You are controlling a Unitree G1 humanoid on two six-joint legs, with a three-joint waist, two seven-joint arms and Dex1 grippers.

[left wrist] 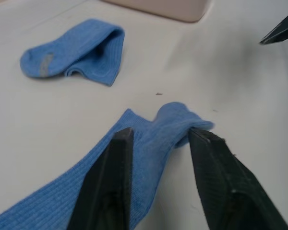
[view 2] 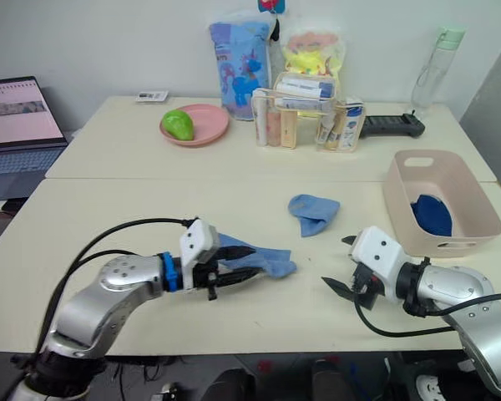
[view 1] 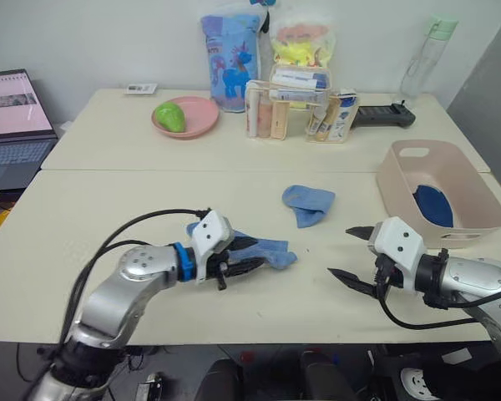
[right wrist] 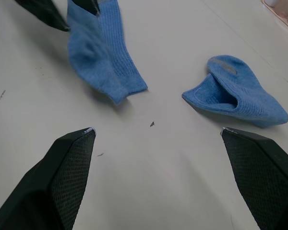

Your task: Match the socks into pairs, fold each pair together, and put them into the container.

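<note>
A light blue sock (view 1: 271, 251) lies stretched on the near table, its toe end bunched between the fingertips of my left gripper (view 1: 244, 256), which is partly open. A second light blue sock (view 1: 308, 203) lies folded over, farther back near the table's middle. The container (view 1: 401, 188) stands at the right edge with a dark navy sock (view 1: 434, 205) inside. My right gripper (view 1: 341, 251) hovers open just in front of the container, with nothing between its fingers. In the right wrist view both light blue socks (right wrist: 105, 52) (right wrist: 240, 93) lie ahead of its spread fingertips (right wrist: 77, 143).
On the far table sit a round pink plate (view 1: 202, 117) holding a green object, a clear organiser of tubes (view 1: 288, 109), snack bags (view 1: 232, 60), a bottle (view 1: 424, 54) and a black device (view 1: 384, 115). A laptop (view 1: 12, 125) stands at the far left.
</note>
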